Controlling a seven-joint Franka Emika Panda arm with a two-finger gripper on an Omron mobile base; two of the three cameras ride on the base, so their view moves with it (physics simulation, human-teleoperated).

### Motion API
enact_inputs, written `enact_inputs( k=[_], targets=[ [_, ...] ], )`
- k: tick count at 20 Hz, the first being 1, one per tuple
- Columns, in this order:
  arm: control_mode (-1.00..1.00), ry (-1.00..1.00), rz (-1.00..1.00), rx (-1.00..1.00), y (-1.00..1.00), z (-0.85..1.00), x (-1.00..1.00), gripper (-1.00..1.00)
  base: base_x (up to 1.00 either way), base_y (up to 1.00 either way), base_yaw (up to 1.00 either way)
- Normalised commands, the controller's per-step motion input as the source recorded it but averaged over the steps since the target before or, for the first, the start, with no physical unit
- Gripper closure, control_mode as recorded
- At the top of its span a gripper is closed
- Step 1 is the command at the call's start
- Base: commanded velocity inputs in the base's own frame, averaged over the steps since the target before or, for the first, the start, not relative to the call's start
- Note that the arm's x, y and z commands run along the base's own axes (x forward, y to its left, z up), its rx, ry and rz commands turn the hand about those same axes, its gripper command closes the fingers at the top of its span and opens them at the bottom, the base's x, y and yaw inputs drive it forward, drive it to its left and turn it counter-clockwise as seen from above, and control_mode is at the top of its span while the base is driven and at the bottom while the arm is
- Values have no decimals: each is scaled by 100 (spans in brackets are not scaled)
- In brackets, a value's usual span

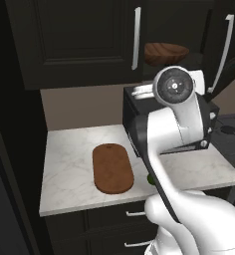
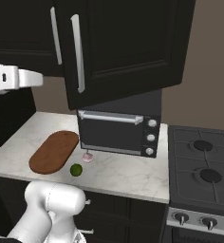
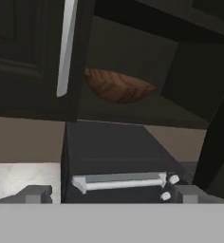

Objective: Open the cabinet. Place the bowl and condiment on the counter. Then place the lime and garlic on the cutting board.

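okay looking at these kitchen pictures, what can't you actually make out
- Condiment: cabinet interior too dark, and the swung-open door blocks the right base view.
- Bowl: hand view, left edge behind the closed door.
- Lime: left base view, mostly behind the arm.
- Garlic: too small for detail.

The cabinet's (image 1: 84, 40) right door (image 2: 128, 47) stands swung open, leaving a gap to the bowl (image 3: 118, 86) inside. Directly below the bowl, the black toaster oven (image 2: 118, 130) blocks any low approach.

Bowl (image 1: 165, 52) inside open cabinet (image 1: 79, 40); bare cutting board (image 1: 112, 168) on counter (image 1: 69, 164).
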Motion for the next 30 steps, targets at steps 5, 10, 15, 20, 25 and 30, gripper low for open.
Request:
enact_inputs(
  k=[5, 10, 15, 20, 25, 30],
  targets=[
    [-100, -18, -1, -9, -14, -2, -4, -100, 0, 0, 0],
    [-100, -19, 0, -4, -7, -8, 2, -100, 0, 0, 0],
    [-100, -8, 1, 0, -6, -5, 18, -100, 0, 0, 0],
    [-100, -1, 0, 0, -9, 0, 17, -100, 0, 0, 0],
    [-100, 0, 0, 0, -1, 0, 17, -100, 0, 0, 0],
    [-100, 0, 0, 0, 0, 0, 21, -100, 0, 0, 0]
  ],
)
